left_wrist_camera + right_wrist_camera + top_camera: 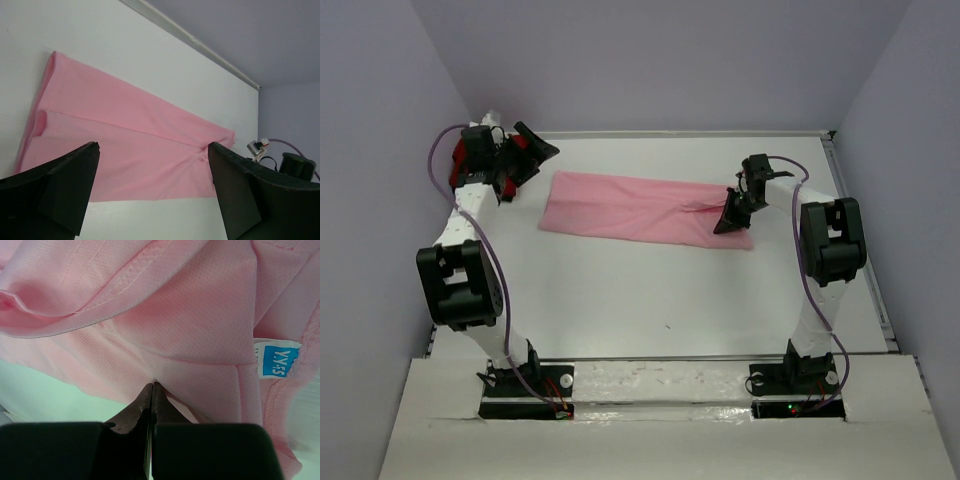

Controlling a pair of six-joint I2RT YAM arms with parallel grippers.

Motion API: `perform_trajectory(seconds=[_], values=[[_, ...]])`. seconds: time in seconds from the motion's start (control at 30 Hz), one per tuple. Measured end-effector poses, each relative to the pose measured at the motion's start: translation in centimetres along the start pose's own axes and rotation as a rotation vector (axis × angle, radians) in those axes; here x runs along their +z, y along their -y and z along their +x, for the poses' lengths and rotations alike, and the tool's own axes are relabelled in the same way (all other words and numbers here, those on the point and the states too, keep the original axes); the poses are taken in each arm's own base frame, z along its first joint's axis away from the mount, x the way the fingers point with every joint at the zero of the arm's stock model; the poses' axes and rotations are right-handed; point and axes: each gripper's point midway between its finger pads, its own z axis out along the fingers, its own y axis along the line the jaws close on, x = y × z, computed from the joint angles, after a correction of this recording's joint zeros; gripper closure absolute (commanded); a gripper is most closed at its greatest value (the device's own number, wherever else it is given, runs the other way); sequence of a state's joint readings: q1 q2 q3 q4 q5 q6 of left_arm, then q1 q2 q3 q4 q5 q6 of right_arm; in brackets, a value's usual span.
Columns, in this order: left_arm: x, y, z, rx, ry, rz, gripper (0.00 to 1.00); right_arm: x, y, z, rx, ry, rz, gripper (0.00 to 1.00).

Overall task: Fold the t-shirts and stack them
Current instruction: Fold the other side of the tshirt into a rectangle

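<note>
Pink shirt (630,208): folded strip lying flat on surface (650,300), long axis left to right, right end slightly nearer the arm bases. Right fingers (151,405): clenched on cloth at shirt's right end, near its label (277,360). Left fingers (530,150): spread wide, empty, just beyond shirt's left end, beside red shirt (468,152), which the arm mostly hides. Judgement: the coming fold likely runs along the long axis; the left arm is nearer the free end.
</note>
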State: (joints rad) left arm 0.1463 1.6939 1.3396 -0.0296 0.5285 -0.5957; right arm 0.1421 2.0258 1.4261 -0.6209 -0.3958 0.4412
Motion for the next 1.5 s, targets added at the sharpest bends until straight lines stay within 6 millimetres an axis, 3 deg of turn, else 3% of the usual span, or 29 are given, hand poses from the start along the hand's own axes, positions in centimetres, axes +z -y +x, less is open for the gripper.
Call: perform_trajectory(seconds=[0.07, 0.13, 0.17, 0.23, 0.3, 0.43, 0.5, 0.8, 1.1, 1.37, 1.5], values=[[-1.0, 1.2, 0.1, 0.009, 0.021, 0.049, 0.01, 0.0, 0.0, 0.0, 0.000, 0.000, 0.000, 1.00], [-1.4, 1.2, 1.4, -0.004, 0.007, 0.082, 0.01, 0.0, 0.0, 0.0, 0.000, 0.001, 0.000, 1.00], [-1.4, 1.0, 2.6, -0.026, -0.022, 0.105, 0.06, 0.0, -0.1, -0.1, -0.001, 0.002, -0.001, 1.00], [-0.7, -0.4, 5.5, -0.092, -0.100, 0.120, 0.46, -0.1, -0.2, -0.3, -0.003, 0.006, -0.004, 1.00], [0.4, -2.5, 8.5, -0.176, -0.186, 0.114, 1.00, -0.1, -0.3, -0.4, -0.005, 0.009, -0.007, 1.00], [1.5, -5.8, 12.8, -0.295, -0.294, 0.059, 1.00, -0.1, -0.4, -0.6, -0.007, 0.010, -0.010, 1.00], [1.7, -6.0, 13.1, -0.307, -0.303, 0.060, 1.00, -0.1, -0.4, -0.6, -0.007, 0.010, -0.010, 1.00], [3.6, -5.0, 10.3, -0.254, -0.245, 0.118, 1.00, 0.0, -0.4, -0.6, -0.012, 0.007, -0.009, 1.00], [6.1, -7.2, 9.8, -0.240, -0.231, 0.066, 1.00, -0.1, -0.3, -0.6, -0.019, 0.005, -0.008, 1.00], [7.1, -7.1, 8.4, -0.189, -0.198, 0.058, 1.00, -0.2, -0.5, -0.8, -0.024, 0.008, -0.009, 1.00], [7.7, -7.9, 8.7, -0.182, -0.202, 0.040, 1.00, -0.2, -0.4, -0.7, -0.026, 0.005, -0.007, 1.00]])
